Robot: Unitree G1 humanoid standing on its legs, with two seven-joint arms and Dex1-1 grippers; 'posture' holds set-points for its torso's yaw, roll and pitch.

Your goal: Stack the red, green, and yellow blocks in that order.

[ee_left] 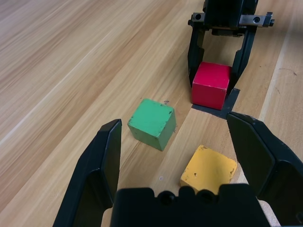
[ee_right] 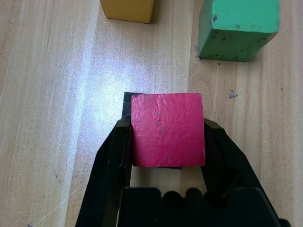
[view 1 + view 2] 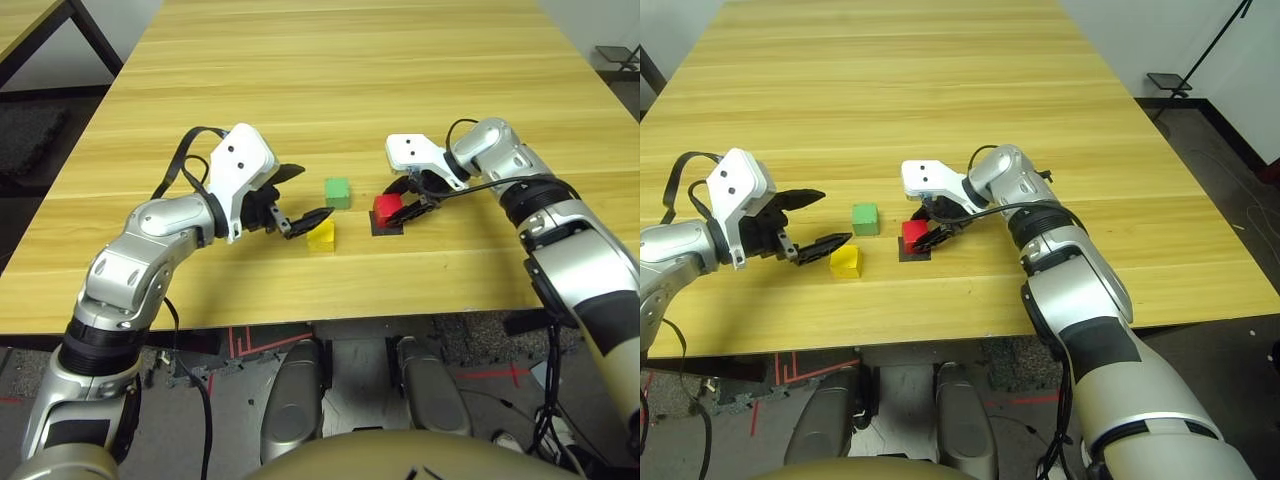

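Risk of nudging cubes while red sits on its patch.
My left gripper [image 3: 300, 222] hangs spread by yellow block [image 3: 321, 236]; green block [image 3: 338, 193] sits apart; right gripper [image 2: 166, 163] pinches red block [image 2: 167, 129] on black patch [image 1: 222, 108] — releasing crooked could skew the base.

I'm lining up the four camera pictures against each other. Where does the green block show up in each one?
Left eye view: green block, mid-table, between the two grippers.
Right eye view: left of centre.
Left wrist view: centre, between the left gripper's open fingers.
Right wrist view: top right corner.
Shared landmark: the red block, on the black patch, with the right gripper shut on it.
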